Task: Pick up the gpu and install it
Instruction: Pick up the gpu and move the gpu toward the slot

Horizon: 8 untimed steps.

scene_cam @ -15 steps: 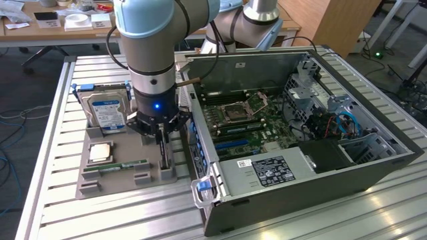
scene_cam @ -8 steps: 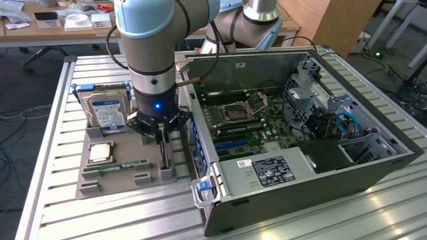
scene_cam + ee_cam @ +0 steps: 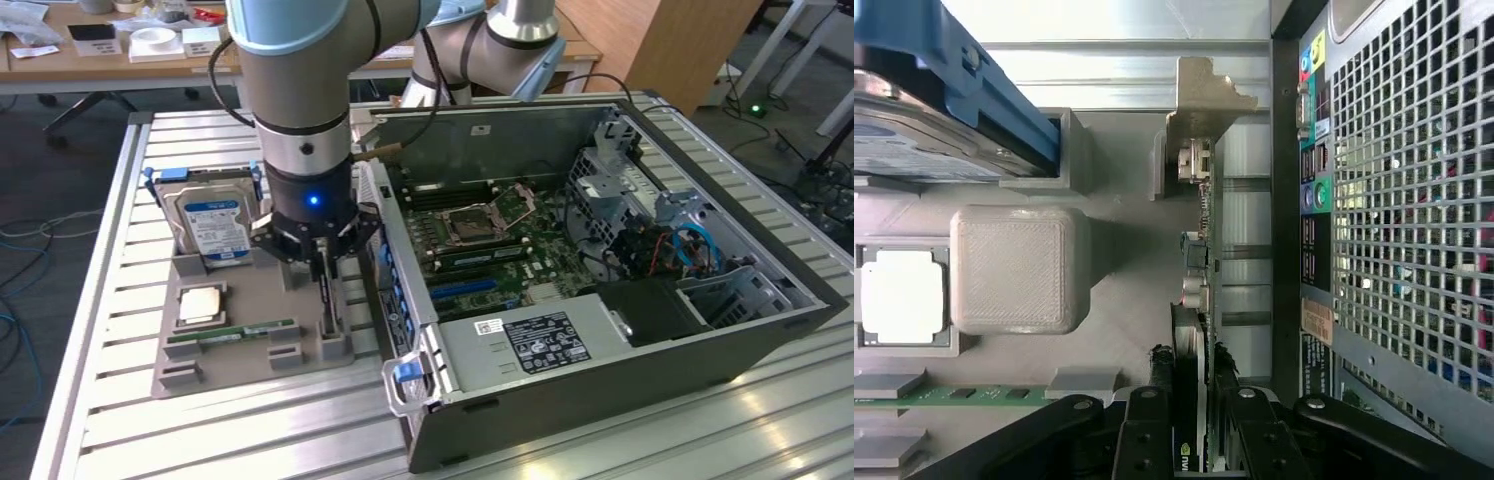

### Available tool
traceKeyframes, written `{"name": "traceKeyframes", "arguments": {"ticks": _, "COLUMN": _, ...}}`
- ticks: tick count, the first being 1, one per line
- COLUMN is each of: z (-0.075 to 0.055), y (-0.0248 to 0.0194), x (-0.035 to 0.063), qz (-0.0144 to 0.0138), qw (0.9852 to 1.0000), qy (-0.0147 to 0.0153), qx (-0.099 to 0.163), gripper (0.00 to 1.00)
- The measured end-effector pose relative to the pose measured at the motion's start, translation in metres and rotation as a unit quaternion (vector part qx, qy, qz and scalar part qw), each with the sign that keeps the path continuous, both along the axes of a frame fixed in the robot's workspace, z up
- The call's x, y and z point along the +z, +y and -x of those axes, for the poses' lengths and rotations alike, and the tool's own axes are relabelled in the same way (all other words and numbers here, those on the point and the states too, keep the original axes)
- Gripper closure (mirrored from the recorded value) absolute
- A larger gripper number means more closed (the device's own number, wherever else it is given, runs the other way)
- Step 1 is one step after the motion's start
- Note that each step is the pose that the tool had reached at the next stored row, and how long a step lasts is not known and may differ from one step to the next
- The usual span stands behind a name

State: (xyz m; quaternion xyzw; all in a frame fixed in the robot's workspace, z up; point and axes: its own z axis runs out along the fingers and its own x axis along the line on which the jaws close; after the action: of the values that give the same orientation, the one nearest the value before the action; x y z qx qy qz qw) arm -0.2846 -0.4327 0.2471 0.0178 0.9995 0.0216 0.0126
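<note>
1. gpu (image 3: 330, 312) (image 3: 1194, 250) stands on edge in a slot of the grey holder tray (image 3: 247, 355) (image 3: 1124, 250), silver bracket (image 3: 1204, 100) at the far end, just beside the computer case (image 3: 601, 290) (image 3: 1394, 200)
2. gripper (image 3: 323, 265) (image 3: 1191, 355) is straight above the card; jaws closed on its upper edge, one finger pad (image 3: 1160, 358) on each face, card still seated in the tray
3. hard drive (image 3: 214, 225) (image 3: 914, 150) upright at the tray's far end, blue-white label, text unreadable
4. CPU (image 3: 200, 303) (image 3: 902, 295) lies flat and green RAM stick (image 3: 247, 330) (image 3: 954, 393) stands on its long edge in the tray
5. power supply label (image 3: 527, 340) inside the case, print too small to read
6. coloured port stickers (image 3: 1314, 150) on the case rear, unreadable
</note>
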Motion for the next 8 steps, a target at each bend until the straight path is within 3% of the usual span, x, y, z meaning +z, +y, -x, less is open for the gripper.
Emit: {"name": "traceKeyframes", "arguments": {"ticks": 8, "z": 0.000, "y": 0.0000, "x": 0.0258, "qz": 0.0000, "qw": 1.0000, "qy": 0.0000, "qx": 0.000, "gripper": 0.74}}
